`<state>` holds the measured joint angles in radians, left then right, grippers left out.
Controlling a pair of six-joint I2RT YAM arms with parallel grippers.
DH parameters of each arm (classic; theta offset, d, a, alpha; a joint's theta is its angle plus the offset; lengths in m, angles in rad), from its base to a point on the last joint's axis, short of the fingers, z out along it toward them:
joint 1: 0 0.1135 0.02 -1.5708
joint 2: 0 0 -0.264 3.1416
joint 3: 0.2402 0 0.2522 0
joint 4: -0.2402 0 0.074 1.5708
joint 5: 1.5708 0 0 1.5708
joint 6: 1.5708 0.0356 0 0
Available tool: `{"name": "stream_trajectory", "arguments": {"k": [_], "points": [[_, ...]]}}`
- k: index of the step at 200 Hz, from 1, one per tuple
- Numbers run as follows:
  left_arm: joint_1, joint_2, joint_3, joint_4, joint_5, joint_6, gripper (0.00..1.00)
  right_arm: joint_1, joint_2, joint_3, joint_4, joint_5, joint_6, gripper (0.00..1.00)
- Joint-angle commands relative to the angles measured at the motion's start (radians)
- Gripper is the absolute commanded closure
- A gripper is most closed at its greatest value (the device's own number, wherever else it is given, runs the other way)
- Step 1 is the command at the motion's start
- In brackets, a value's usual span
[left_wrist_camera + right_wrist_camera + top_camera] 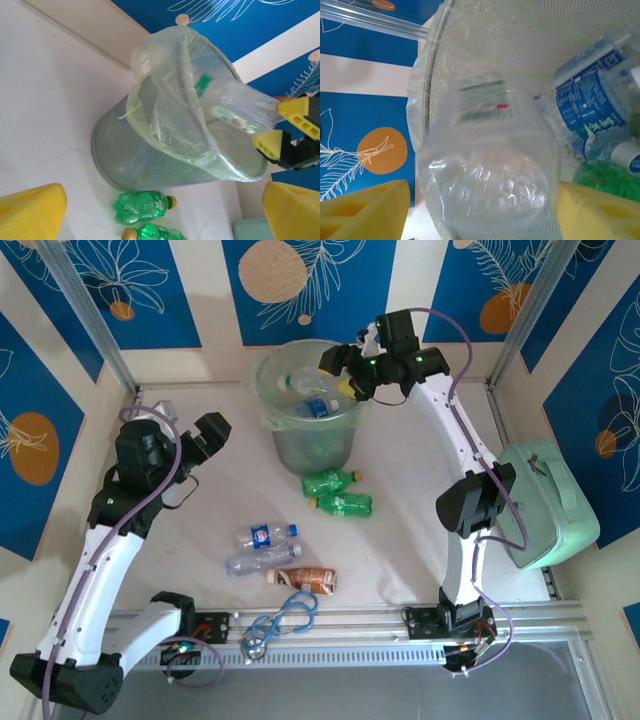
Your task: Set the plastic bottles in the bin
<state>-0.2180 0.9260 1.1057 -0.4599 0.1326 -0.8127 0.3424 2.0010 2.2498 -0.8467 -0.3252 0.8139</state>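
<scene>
The bin (310, 435), a mesh bucket lined with a pale green bag, stands at the back centre with several bottles inside. My right gripper (348, 380) hovers over its rim, jaws wide. A clear bottle (485, 165) sits loose between the fingers, with a gap at the left finger (365, 212). On the table lie two green bottles (330, 480) (343, 504), a blue-labelled clear bottle (266, 536), another clear bottle (255, 561) and a brown bottle (305, 579). My left gripper (205, 435) hangs open and empty left of the bin (165, 150), with green bottles (142, 206) ahead.
A blue-grey looped cable (280, 625) lies by the near rail. A mint green case (545, 505) rests at the right edge beside the right arm. Blue patterned walls close off the back and sides.
</scene>
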Motion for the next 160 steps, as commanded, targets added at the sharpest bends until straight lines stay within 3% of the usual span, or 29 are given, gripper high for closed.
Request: {"name": "stream_trajectory", "arguments": {"k": [1, 49, 97, 121, 160], "points": [[0.010, -0.018, -0.011, -0.047, -0.008, 0.026, 0.00, -0.017, 0.014, 0.085, -0.094, 0.012, -0.031, 0.22], [0.009, -0.041, -0.048, -0.097, 0.006, 0.024, 0.03, -0.018, -0.020, 0.094, -0.101, 0.010, -0.048, 0.21], [0.010, -0.051, -0.090, -0.177, 0.069, 0.029, 0.12, 0.016, -0.170, -0.015, -0.033, 0.012, -0.083, 0.26], [0.009, -0.067, -0.124, -0.243, 0.081, 0.029, 0.13, 0.075, -0.272, -0.113, -0.006, 0.039, -0.152, 0.27], [0.008, -0.105, -0.225, -0.332, 0.084, -0.026, 0.16, 0.237, -0.462, -0.418, 0.070, 0.155, -0.278, 0.26]]}}
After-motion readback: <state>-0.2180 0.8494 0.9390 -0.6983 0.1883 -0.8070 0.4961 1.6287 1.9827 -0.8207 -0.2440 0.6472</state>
